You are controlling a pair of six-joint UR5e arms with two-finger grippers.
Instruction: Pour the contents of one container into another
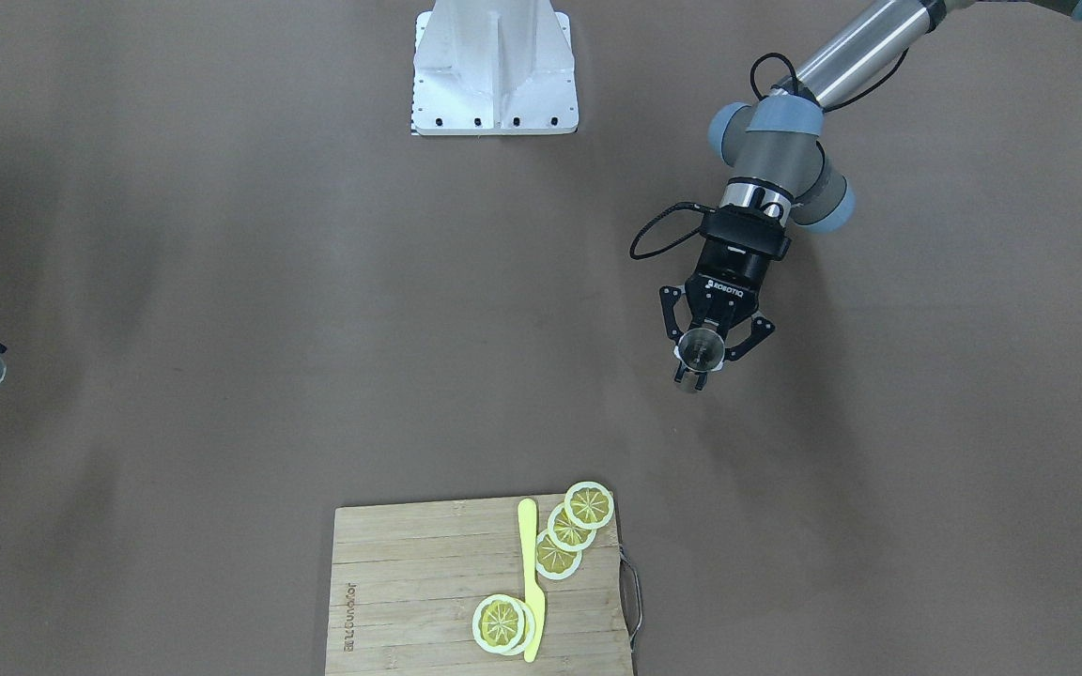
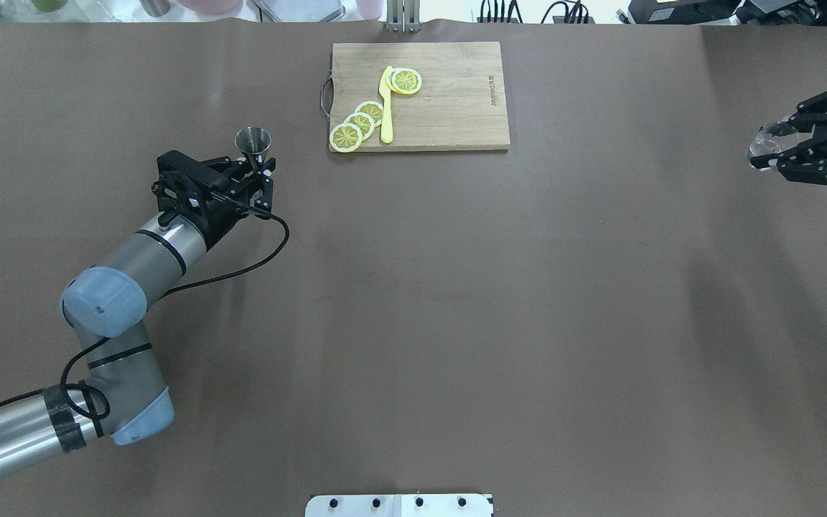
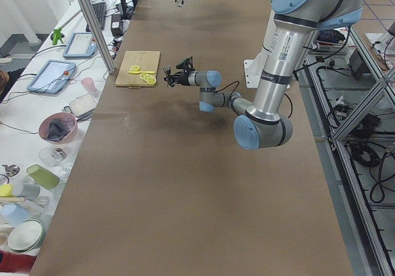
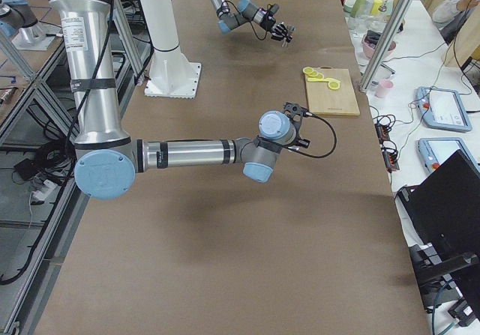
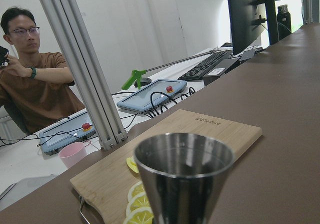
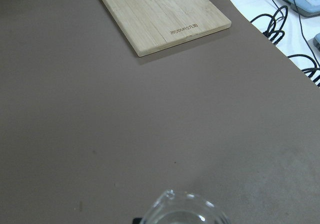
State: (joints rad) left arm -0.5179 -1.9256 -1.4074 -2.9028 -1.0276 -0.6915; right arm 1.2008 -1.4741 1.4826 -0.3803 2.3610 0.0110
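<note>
Brown sheeting is spread over the long table (image 2: 456, 323), and a side bench with tablets and cables is seen beyond its far edge. A person (image 5: 35, 83) is seated there behind an aluminium post (image 5: 85, 73).

The steel jigger (image 2: 253, 142) is held upright by the left gripper (image 2: 256, 169), whose fingers are narrowed onto its waist. The upper cone stands clear above them. It is placed on the robot's left half, near the handle end of the bamboo cutting board (image 2: 449, 108) but apart from it. Its foot is clear of the table. From the left wrist, its open rim is seen close up, with the board behind it.

The glass tumbler (image 2: 762, 142) is clamped between the fingers of the right gripper (image 2: 777, 146) over the table's right half, well apart from the jigger. It is held up off the surface. In the right wrist view only its rim is caught, at the bottom of the frame. Whether anything is in it cannot be told.

On the board, three overlapping lemon slices (image 2: 360, 123) are laid beside a yellow knife (image 2: 386, 108), and more slices are stacked at the knife's other end.
</note>
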